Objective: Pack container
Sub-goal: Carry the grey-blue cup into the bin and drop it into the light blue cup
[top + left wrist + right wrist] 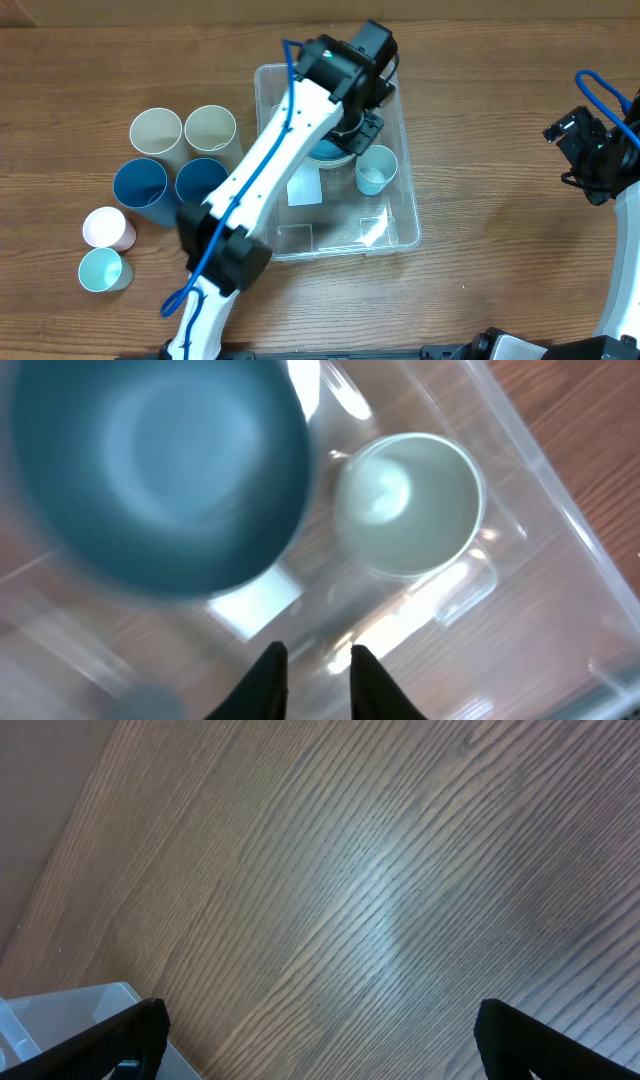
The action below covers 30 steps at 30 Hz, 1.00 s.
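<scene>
The clear container (pixel 400 232) stands at the table's middle, with a white label (pixel 304 188) on its base. Inside it are a blue bowl (pixel 328 153) and a pale mint cup (pixel 376 170). My left gripper (pixel 358 122) hangs over the container's far end, well above the bowl. In the left wrist view its fingers (pixel 314 660) are a little apart with nothing between them, above the container floor (pixel 560 510), the blurred blue bowl (pixel 160 470) and the mint cup (pixel 410 500). My right gripper (pixel 590 150) is wide open and empty (pixel 320 1030) over bare wood.
Left of the container stand two cream cups (pixel 156 130) (pixel 211 128), two dark blue cups (pixel 140 186) (pixel 200 182), a pink cup (pixel 108 228) and a mint cup (pixel 104 270). A corner of the container (pixel 60 1015) shows in the right wrist view.
</scene>
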Motion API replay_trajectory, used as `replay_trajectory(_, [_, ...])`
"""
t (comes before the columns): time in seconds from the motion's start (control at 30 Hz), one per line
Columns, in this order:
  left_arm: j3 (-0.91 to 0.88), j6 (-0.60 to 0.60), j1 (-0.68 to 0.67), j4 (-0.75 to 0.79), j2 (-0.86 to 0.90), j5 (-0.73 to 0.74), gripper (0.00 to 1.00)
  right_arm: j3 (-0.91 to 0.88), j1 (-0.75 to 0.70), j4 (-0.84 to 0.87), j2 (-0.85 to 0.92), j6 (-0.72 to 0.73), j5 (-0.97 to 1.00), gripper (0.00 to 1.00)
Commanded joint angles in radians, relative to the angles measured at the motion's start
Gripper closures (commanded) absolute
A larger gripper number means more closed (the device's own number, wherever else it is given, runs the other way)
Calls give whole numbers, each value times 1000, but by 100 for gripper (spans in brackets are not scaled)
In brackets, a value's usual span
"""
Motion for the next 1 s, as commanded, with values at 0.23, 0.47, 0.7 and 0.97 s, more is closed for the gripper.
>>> replay_trajectory(0.23, [56,-135,289,-71,-465,-188,69,8,-3,5,0,9,-2,0])
replay_trajectory(0.47, [-207,-224,669,-71,-746,-188,61,8,-3,5,0,9,-2,0])
replay_trajectory(0.7, [-615,-295,1073,4,-858,-114,34,8,-3,5,0,9,-2,0])
replay_trajectory(0.97, [-1006,-236,1316,307,-810,48,33,8,-3,4,0,9,-2,0])
